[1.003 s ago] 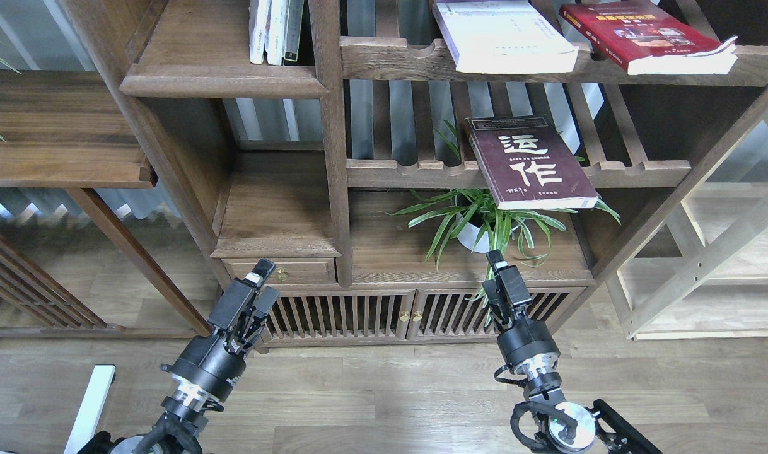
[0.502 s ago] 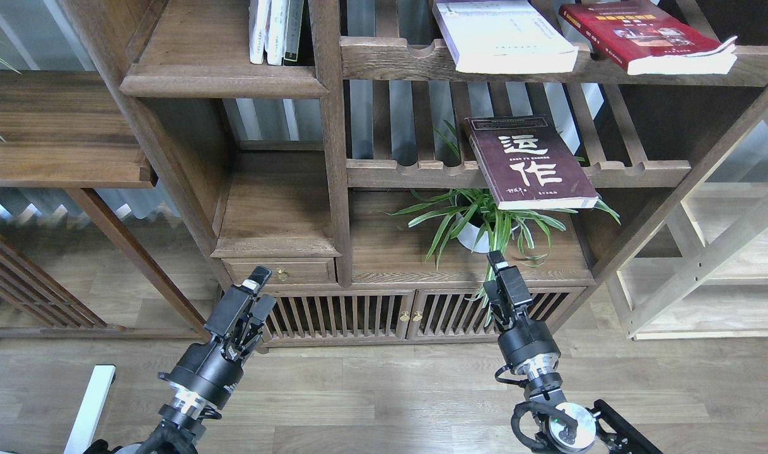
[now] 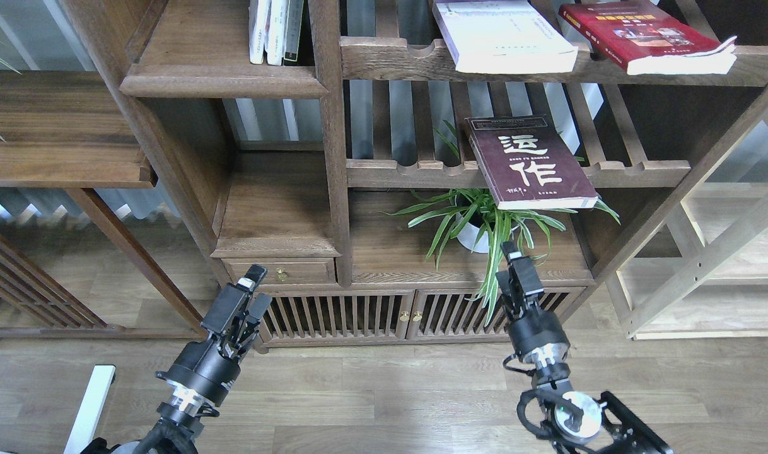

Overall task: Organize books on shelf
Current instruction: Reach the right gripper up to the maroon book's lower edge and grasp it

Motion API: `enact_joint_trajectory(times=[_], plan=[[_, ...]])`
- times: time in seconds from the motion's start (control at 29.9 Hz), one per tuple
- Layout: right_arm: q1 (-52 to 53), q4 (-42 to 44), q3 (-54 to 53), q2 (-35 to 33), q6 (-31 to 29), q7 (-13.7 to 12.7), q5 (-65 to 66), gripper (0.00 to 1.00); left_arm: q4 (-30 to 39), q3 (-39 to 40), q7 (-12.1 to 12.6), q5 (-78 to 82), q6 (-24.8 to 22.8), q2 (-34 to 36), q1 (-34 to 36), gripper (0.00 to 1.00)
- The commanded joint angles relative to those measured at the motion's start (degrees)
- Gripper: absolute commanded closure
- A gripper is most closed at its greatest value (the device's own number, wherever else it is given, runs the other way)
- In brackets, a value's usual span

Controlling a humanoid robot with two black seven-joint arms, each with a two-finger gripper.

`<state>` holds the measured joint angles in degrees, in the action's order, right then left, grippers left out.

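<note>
- My left fingers (image 3: 253, 285) hang low in front of the drawer (image 3: 280, 271), holding nothing; I cannot tell for sure if they are apart or close together.
- My right fingers (image 3: 516, 265) point up beside the plant (image 3: 485, 221), empty; I cannot tell if they are apart or together.
- The maroon book (image 3: 530, 161) lies tilted on the lower slatted rack (image 3: 636, 170), jutting over its front rail.
- The white book (image 3: 504, 34) and the red book (image 3: 645, 34) lie on the upper slatted rack (image 3: 384, 53), both overhanging.
- The shelf (image 3: 223, 81) is at upper left, with a few upright books (image 3: 275, 31) at its right end.
</note>
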<state>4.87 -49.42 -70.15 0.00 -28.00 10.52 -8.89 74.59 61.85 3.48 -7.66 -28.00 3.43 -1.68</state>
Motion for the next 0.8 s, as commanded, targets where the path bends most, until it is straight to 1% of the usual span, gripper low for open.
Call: enact_joint_trajectory(times=[0.0,0.2,0.3,0.47,0.64,0.77], plan=[[3.2,2.3,-0.8,0.0,0.0,0.0,-0.1,0.00,-1.0,1.6,-0.1,-0.1,0.0,0.0,0.1,0.01],[5.9,3.4,-1.2,0.0,0.0,0.3,-0.3,0.00,-1.9,3.4,-0.5,-2.3,0.0,0.2,-0.2,0.01],[7.2,3.9,-3.1,0.0,0.0,0.3,-0.3,0.00,-1.8,3.8,-0.5,-5.2,0.0,0.2,-0.1,0.01],[9.1,4.9,-3.2,0.0,0.0,0.3,-0.4,0.00,-1.9,4.5,-0.4,-6.0,0.0,0.3,-0.5,0.01],[12.0,9.1,-3.9,0.0,0.0,0.3,-0.8,0.00,-0.9,6.7,-0.2,-6.0,0.0,0.4,-0.5,0.01],[14.7,11.7,-4.7,0.0,0.0,0.3,-1.0,0.00,-1.0,7.0,-0.3,-6.0,0.0,3.2,-0.7,0.01]])
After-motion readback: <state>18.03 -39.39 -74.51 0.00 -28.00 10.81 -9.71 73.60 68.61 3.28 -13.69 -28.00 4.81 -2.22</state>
